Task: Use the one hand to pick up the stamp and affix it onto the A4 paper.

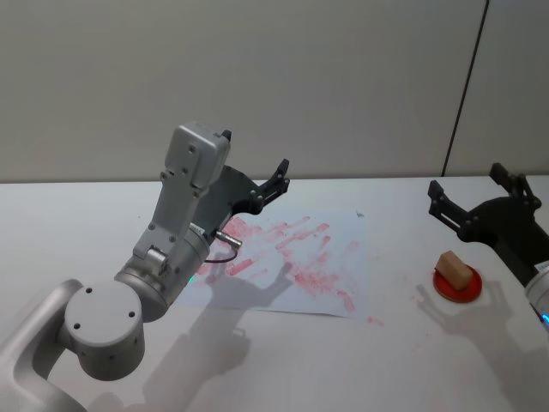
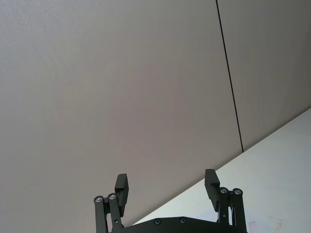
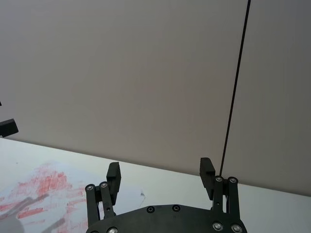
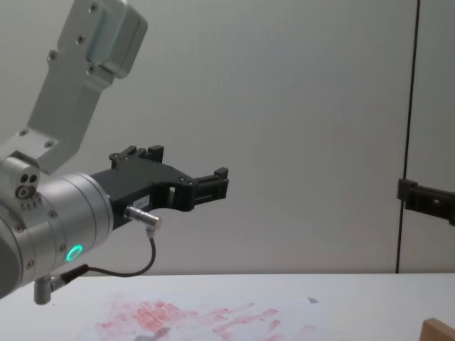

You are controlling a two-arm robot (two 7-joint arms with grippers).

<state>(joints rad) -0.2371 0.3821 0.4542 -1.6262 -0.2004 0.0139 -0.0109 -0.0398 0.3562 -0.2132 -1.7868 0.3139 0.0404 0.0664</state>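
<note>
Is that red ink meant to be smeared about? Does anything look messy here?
Slightly messy. The A4 paper lies askew, covered in blotchy red prints, and small red smudges lie on the table just off its near right corner. The stamp sits on its red pad.

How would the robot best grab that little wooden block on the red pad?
Probably take the stamp by two opposite flat sides, near the top, coming down from above. Its underside rests on the red pad, leaving only its sides and top free. The open right gripper is nearest.
</note>
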